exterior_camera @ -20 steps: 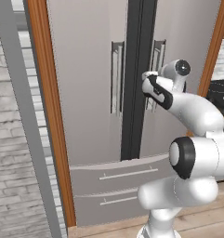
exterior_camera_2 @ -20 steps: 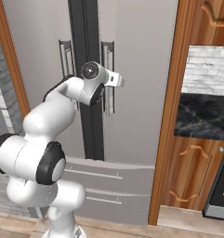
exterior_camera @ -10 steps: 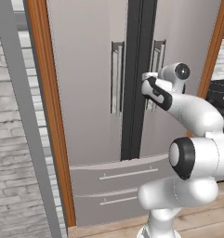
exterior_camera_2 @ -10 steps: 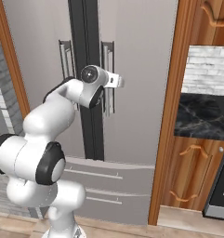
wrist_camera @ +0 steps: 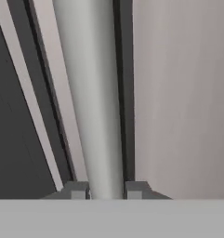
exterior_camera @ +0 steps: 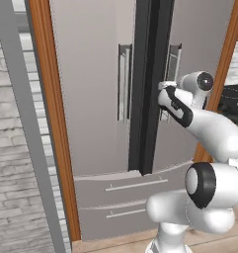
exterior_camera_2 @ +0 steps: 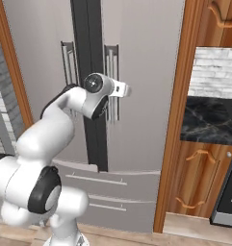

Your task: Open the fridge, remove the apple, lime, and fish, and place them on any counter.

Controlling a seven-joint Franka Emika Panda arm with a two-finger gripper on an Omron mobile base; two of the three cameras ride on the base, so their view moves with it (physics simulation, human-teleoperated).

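You are facing the fridge (exterior_camera: pixel 100 99), a tall French-door unit in smooth, matte grey steel, with a dark strip (exterior_camera: pixel 147 84) running down the centre between its two doors and the left door shut flat, the right one just starting to open. Each door carries a slim vertical bar handle beside that strip: the left handle (exterior_camera: pixel 124 81) stands free, and the right handle (exterior_camera_2: pixel 112 72) is the one your arm has reached. Below the doors sit two wide drawers (exterior_camera: pixel 125 197), each with a thin horizontal pull. Warm brown wood frames the fridge on both sides, pale grey brick lies further left, and on the far right a counter (exterior_camera_2: pixel 209 120) of black marble with white veins rests on brown cabinets with curved handles. Your arm rises from its rounded white base, bends at a dark-ringed elbow and stretches forward and up, the wrist level with the middle of the right handle. In the hand view the gripper (wrist_camera: pixel 107 189) sits at the bottom with the round, satin-grey bar running straight up between the two squared dark fingertips (wrist_camera: pixel 76 189); each tip lies right against a side of the bar, so the fingers are clamped around the right handle.
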